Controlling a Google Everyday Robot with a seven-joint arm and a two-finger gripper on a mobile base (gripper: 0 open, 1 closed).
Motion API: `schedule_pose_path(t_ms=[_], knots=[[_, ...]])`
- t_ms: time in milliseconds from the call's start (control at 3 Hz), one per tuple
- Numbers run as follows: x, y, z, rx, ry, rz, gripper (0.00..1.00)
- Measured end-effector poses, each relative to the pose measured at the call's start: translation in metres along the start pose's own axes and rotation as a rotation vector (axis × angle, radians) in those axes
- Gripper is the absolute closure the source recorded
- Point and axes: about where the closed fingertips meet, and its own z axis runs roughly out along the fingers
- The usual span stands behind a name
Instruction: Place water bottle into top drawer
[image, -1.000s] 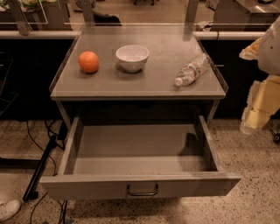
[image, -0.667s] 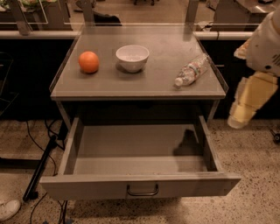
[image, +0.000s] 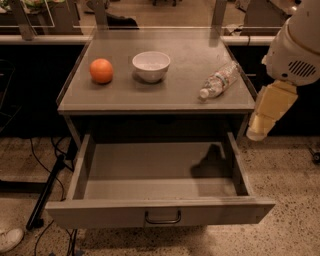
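Note:
The water bottle (image: 220, 80) lies on its side on the right part of the cabinet top, its white cap pointing toward the front. The top drawer (image: 100, 212) is pulled fully out below the top. Its inside is bare, and a dark curved handle (image: 162, 218) sits at the centre of its front panel. My gripper (image: 256, 131), cream-coloured under a white arm housing, hangs at the right. It points down beside the cabinet's right front corner, higher than the bottle and to its right. It holds nothing and casts a shadow on the drawer floor.
An orange (image: 101, 70) and a white bowl (image: 151, 65) sit on the left and middle of the cabinet top (image: 165, 97). Cables and a black bar (image: 47, 192) lie on the floor at the left, with a shoe (image: 10, 239) at the bottom left corner.
The arm has moved left and a little up, from the right edge of view toward the cabinet's right front corner. Its shadow in the drawer has shifted left. The bottle has not moved.

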Motion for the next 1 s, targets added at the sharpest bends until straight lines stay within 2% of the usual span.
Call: schedule_pose_path(t_ms=[333,667,1000], knots=[[-0.004,-0.004,0.005,0.004,0.008,0.072,0.0],[0.001,-0.02,0.01,0.025,0.05,0.208,0.0],[0.017,-0.039,0.014,0.049,0.109,0.346,0.0]])
